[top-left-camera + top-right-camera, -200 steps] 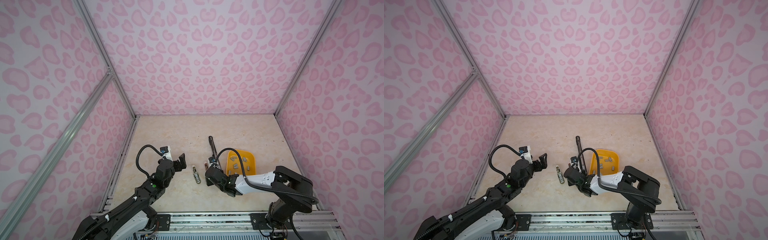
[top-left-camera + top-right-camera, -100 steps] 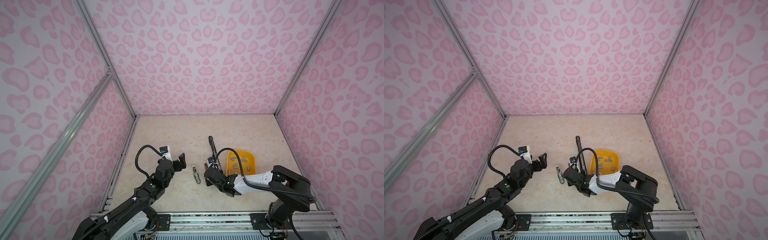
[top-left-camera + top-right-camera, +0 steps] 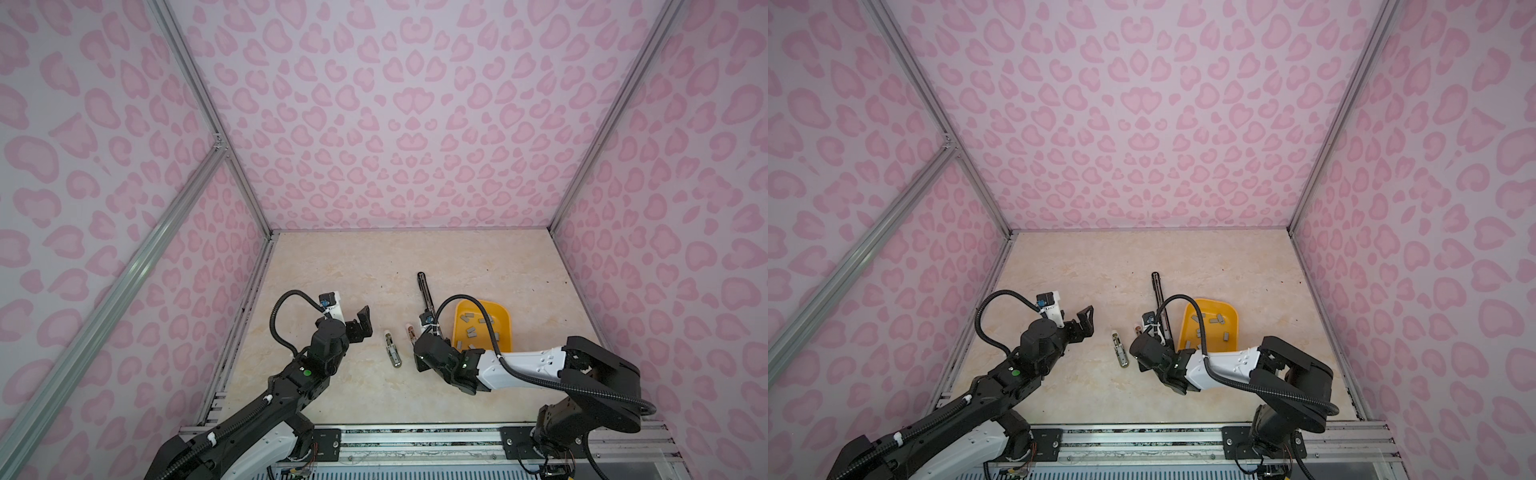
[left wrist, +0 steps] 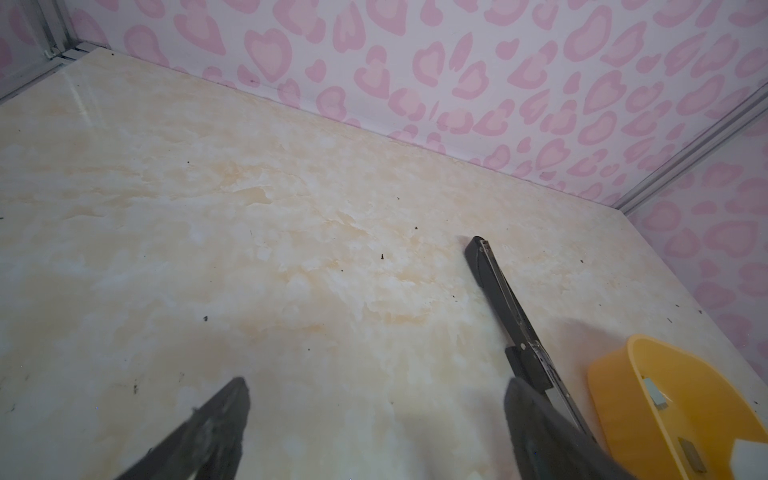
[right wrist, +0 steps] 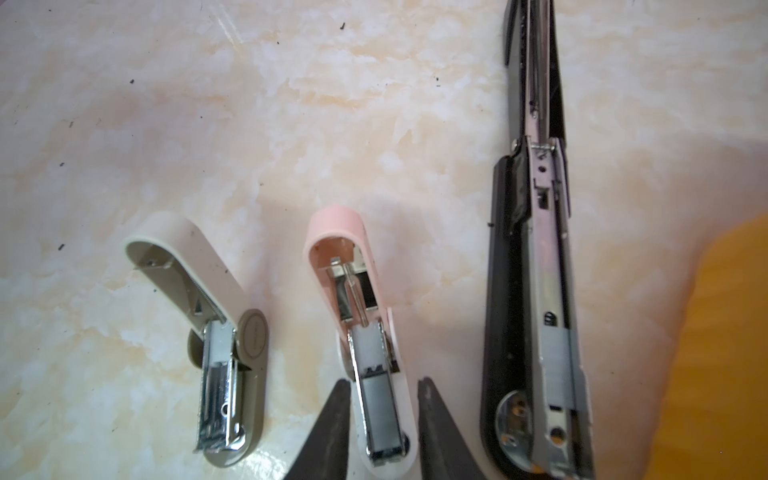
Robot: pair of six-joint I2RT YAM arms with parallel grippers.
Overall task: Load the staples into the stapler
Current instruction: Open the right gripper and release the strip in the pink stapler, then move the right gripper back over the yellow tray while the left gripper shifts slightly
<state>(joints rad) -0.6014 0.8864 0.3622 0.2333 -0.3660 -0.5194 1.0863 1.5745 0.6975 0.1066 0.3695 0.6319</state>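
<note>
The desk (image 3: 332, 270) holds a yellow tray (image 3: 502, 316), with a long black stapler (image 3: 424, 289) just beside it. The left pincer (image 4: 376, 386) is spread wide and holds nothing. The right pincer (image 5: 382, 384) is a little apart, one tip on each side of the open pink stapler (image 5: 368, 345). An open beige stapler (image 5: 216, 316) lies near. The staples (image 3: 471, 331) lie in the tray.

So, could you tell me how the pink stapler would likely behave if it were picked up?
The pink stapler lies opened flat, lid hinged back, so it would probably flop at the hinge when lifted. It looks small and plastic, so it is likely light. On the glossy tabletop it may slide rather than tip if nudged.
</note>
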